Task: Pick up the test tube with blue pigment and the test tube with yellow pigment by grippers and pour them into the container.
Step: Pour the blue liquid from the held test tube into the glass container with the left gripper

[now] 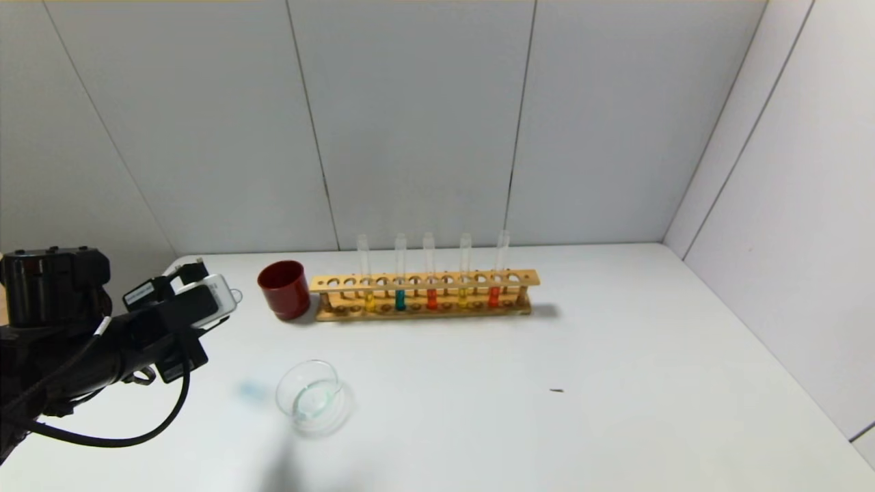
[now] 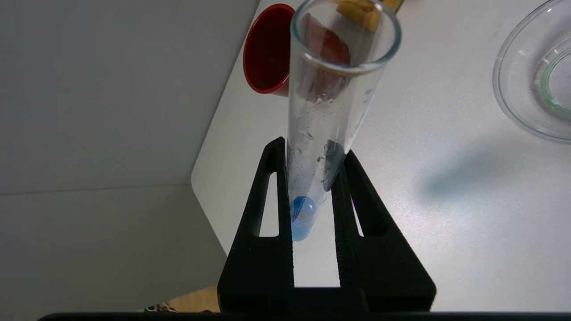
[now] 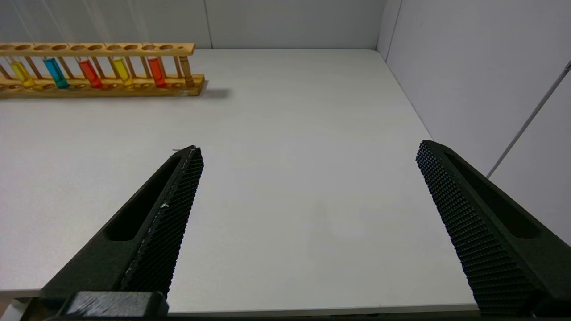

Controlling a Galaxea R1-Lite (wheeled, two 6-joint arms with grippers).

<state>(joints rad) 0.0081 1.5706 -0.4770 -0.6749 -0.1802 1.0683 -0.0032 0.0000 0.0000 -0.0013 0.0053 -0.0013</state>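
My left gripper (image 2: 312, 149) is shut on the test tube with blue pigment (image 2: 332, 89), gripping it near its rounded end, where a little blue liquid sits. The tube's open mouth points away from the wrist. In the head view the left arm (image 1: 191, 307) is over the table's left edge, left of the clear glass container (image 1: 301, 376), which also shows in the left wrist view (image 2: 508, 89). Two tubes with yellow pigment (image 1: 369, 301) (image 1: 463, 295) stand in the wooden rack (image 1: 424, 280). My right gripper (image 3: 308, 149) is open and empty over bare table.
A dark red cup (image 1: 284, 289) stands left of the rack, behind the container. The rack also holds a teal tube (image 1: 400, 299) and two orange-red tubes (image 1: 431, 298). A small dark speck (image 1: 557, 391) lies on the table. Walls close the back and right.
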